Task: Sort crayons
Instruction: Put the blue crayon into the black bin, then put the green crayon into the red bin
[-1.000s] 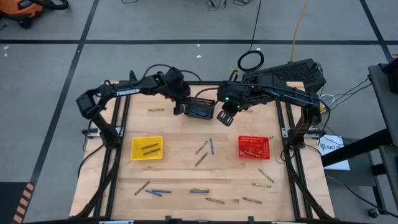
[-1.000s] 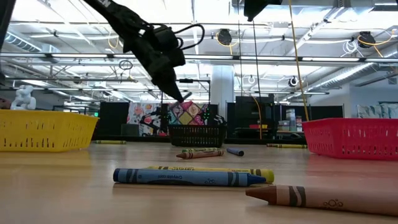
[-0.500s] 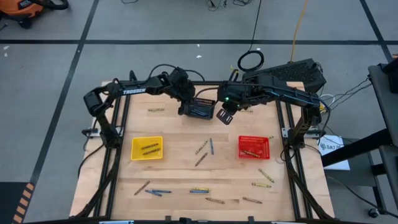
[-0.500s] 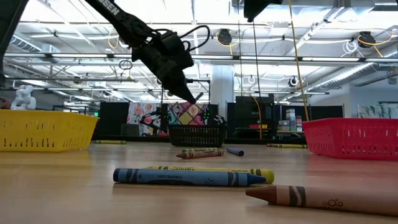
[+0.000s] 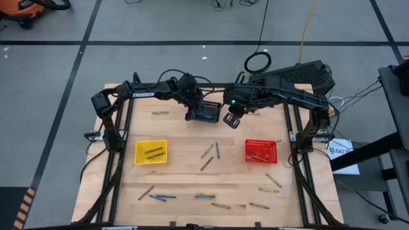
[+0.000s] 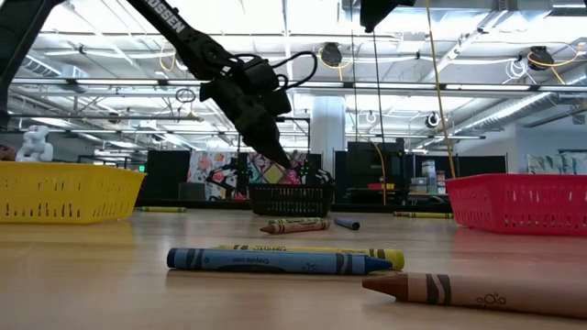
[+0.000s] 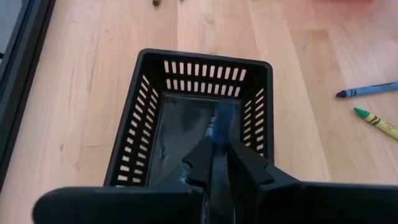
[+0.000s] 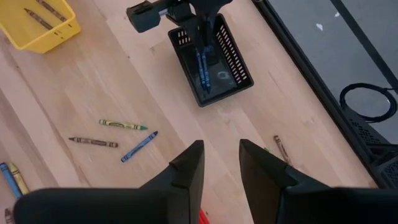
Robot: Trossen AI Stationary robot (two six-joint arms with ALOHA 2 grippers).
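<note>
A: Where is the left gripper (image 7: 216, 163)?

B: Right above the black mesh basket (image 5: 206, 112) at the far middle of the wooden table (image 5: 185, 172). Its fingers stand slightly parted, and a blue crayon (image 7: 222, 122) shows blurred just below the tips, inside the basket. I cannot tell whether the fingers touch it.

A: Anything else in that basket?

B: The right wrist view shows blue crayons (image 8: 201, 67) lying along its floor.

A: And the right gripper (image 8: 219, 163)?

B: It hangs above the table just beside the black basket, fingers apart, nothing between them.

A: The other crayons?

B: Tan ones lie in the yellow basket (image 5: 151, 152) on the left, and one in the red basket (image 5: 261, 151) on the right. Three lie loose in the middle, a blue one (image 5: 216, 150) among them. A scattered row lies along the near edge, with a blue crayon (image 6: 275, 261) and a brown crayon (image 6: 477, 291) closest in the low view. One more (image 5: 160, 113) lies alone near the far left.
</note>
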